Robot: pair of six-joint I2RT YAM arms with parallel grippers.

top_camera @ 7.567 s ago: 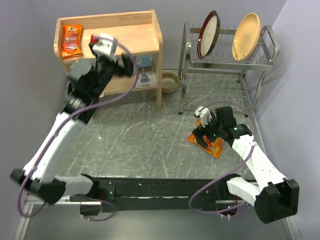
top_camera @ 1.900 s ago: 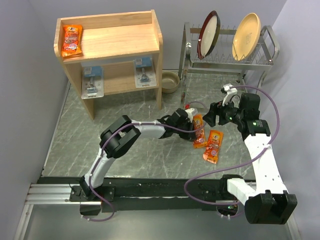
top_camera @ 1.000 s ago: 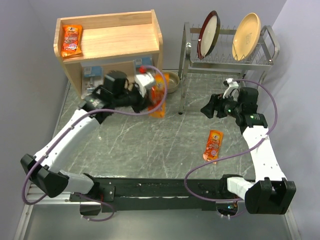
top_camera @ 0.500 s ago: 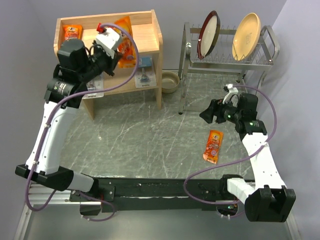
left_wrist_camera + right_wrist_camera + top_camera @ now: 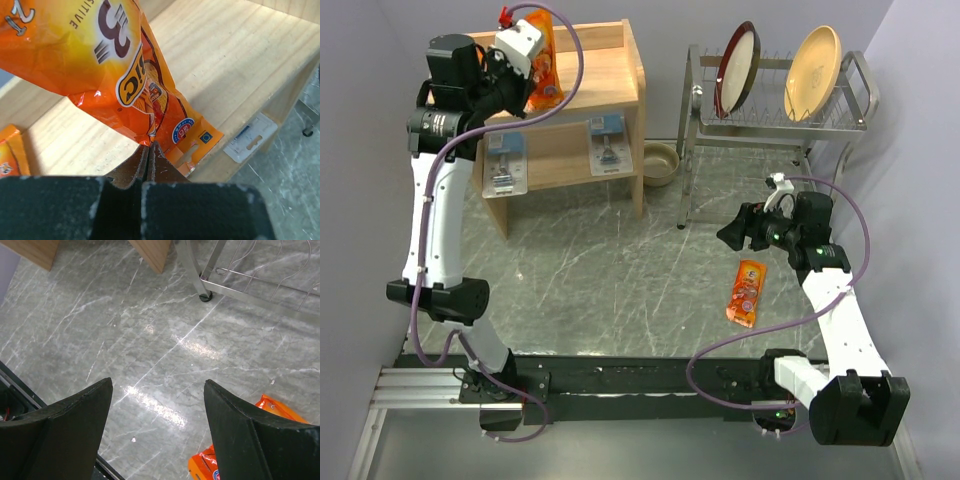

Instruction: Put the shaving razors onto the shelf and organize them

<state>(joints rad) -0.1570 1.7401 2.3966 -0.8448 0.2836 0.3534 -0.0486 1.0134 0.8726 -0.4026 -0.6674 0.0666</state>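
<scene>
Left pincer (image 5: 150,150) pinches orange pack (image 5: 100,60) over top tier of shelf (image 5: 600,75), far left. Right pincer (image 5: 157,385) spread above desk (image 5: 600,270); second orange pack (image 5: 746,292) lies just nearer.

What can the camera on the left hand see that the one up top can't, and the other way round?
Left wrist only: lettering on the held orange pack, and a corner of a second orange pack on the shelf. Top only: the open right gripper, a third orange pack on the table, the dish rack. Both: the left gripper shut on its pack over the shelf top.
</scene>
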